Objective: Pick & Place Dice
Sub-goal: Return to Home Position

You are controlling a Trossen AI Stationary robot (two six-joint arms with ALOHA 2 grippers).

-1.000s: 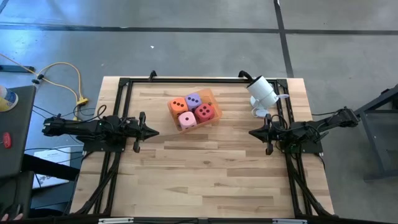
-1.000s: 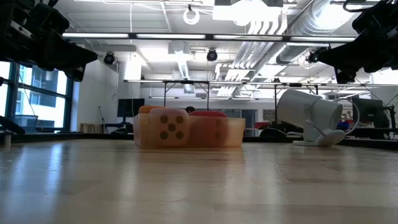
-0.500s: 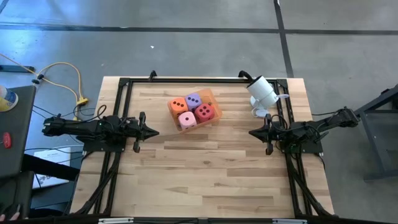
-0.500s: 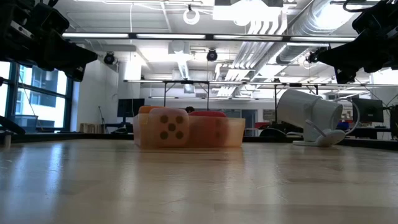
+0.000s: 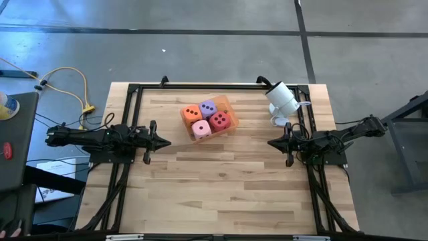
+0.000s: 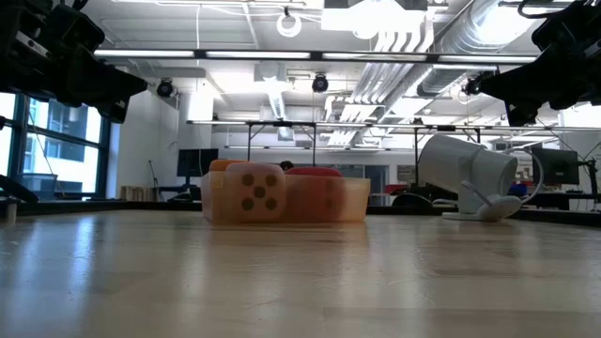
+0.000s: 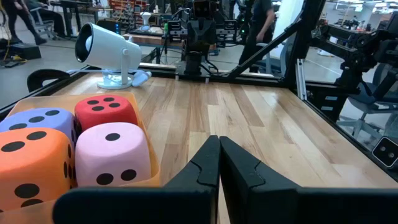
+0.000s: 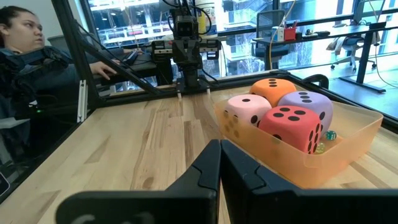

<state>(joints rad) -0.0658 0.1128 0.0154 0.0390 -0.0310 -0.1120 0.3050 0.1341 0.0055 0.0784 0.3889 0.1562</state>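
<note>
Four foam dice sit inside a translucent orange tray at the table's far middle: orange, purple, pink and red. They also show in the left wrist view, with the orange die nearest, and in the right wrist view, with the red die nearest. My left gripper is shut and empty at the table's left side. My right gripper is shut and empty at the right side. Both hang above the table, clear of the tray.
A white camera-like device on a stand sits at the table's far right, beside the tray. Black frame rails run along the table's edges. A person sits beyond the table's left side. Bare wood lies across the near half.
</note>
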